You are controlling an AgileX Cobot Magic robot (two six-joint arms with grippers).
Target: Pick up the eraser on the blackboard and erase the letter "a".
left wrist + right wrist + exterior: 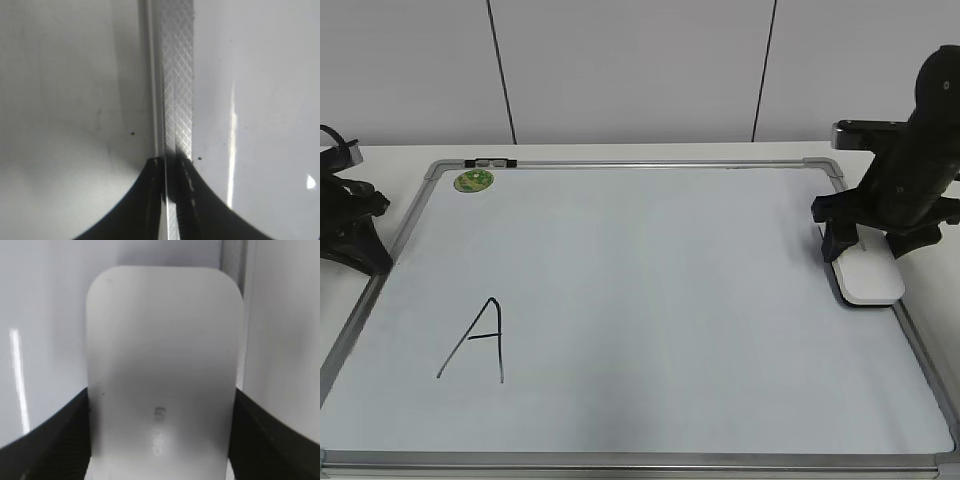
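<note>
Your right tool (860, 240) sits low over the eraser (868, 275) at the right edge of the blackboard (650, 300), just inside the silver frame. In the right wrist view its two dark fingers (45, 440) stand one on each long side of the eraser (162, 365), right against its edges; they look closed on it, though you cannot tell how firmly.

Judge the eraser as a light, stiff plastic block with a smooth, rounded top, so it is likely slippery. Take it across the narrow width, on the flat long sides near the middle, not on the rounded corners, and keep it level so the underside meets the board flat.

Your left tool (165, 200) is pressed together over the board's left frame rail (177, 75), holding nothing, with the table (70, 100) beside it.

Only a capital "A" (478, 340) shows on the board, lower left, well apart from the eraser; no small cursive "a" is visible. A green magnet (474, 181) sits near the top left corner.
</note>
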